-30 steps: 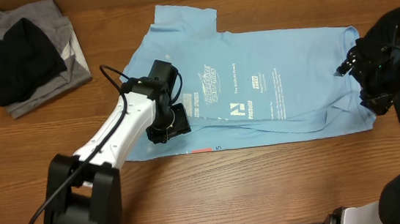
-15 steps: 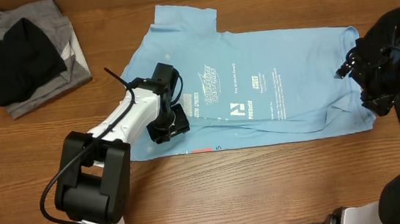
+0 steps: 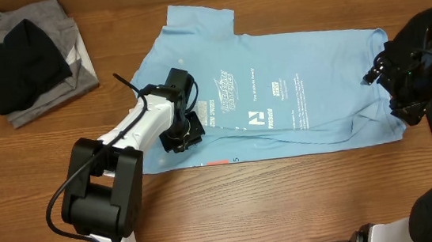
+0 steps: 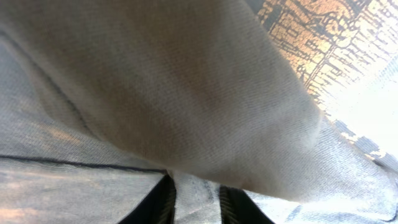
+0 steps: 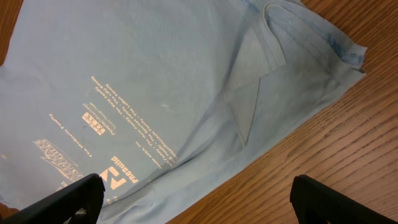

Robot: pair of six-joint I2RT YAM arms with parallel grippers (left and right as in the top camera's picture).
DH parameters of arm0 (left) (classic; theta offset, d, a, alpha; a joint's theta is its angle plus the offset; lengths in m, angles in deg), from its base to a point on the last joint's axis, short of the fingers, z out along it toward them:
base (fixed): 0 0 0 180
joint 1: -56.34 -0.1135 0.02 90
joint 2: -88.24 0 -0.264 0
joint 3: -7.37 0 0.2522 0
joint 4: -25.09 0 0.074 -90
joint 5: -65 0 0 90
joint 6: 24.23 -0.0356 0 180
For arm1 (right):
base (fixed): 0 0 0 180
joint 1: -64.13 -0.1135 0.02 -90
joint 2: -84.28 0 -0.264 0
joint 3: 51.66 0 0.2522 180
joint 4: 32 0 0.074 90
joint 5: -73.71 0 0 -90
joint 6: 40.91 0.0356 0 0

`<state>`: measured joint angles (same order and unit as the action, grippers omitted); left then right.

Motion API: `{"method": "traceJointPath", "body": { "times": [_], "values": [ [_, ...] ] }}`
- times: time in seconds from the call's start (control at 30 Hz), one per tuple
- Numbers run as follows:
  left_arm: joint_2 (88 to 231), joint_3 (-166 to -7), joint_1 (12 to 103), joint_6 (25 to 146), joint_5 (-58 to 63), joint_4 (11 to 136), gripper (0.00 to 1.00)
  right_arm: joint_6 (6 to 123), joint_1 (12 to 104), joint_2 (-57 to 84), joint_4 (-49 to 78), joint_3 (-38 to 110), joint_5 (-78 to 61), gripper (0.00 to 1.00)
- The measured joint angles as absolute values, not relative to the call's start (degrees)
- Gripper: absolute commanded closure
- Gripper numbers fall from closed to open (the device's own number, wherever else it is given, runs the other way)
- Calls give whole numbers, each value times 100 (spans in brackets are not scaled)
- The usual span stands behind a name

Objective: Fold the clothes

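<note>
Closing on the blue shirt (image 3: 318,103), the left gripper (image 3: 183,134) has narrow fingers (image 4: 149,210) (cloth fills its camera). The right gripper (image 5: 199,199) hovers wide open.

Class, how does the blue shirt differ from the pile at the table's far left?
The blue shirt lies spread out; the pile is heaped, black on grey. The blue shirt bears print; the pile shows none. The left gripper is closing on the blue shirt; nothing touches the pile. Both are clothes.

Overhead faces down; wrist views nearer; all share blue shirt (image 3: 317,95).
</note>
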<state>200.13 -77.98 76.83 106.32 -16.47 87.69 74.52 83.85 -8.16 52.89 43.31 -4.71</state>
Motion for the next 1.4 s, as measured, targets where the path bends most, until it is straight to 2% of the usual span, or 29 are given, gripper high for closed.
{"method": "traceJointPath", "body": {
  "times": [0.03,0.13,0.4,0.83,0.93,1.1,1.3,1.4],
  "values": [
    [20013,-7798,7683,10632,-1649,8760,78,7452,8385,-816,5291,4331,-473,0],
    [20013,-7798,7683,10637,-1662,8767,96,7452,8385,-816,5291,4331,-471,0],
    [20022,-8067,7683,10632,-1667,9187,96,7454,8385,-816,5287,4331,-478,0],
    [20024,-8563,7683,10611,-1708,9331,89,7452,8385,-816,5285,4331,-583,0],
    [20024,-8563,7683,10611,-1710,9302,96,7452,8385,-816,5276,4331,-581,0],
    [20024,-8563,7683,10608,-1715,8885,96,7454,8385,-816,5250,4331,-583,0],
    [20024,-8574,7683,10608,-1730,7790,96,7452,8385,-816,5169,4331,-605,0],
    [20024,-8579,7683,10598,-1732,7337,90,7450,8385,-816,5145,4331,-605,0]
  ]
}}
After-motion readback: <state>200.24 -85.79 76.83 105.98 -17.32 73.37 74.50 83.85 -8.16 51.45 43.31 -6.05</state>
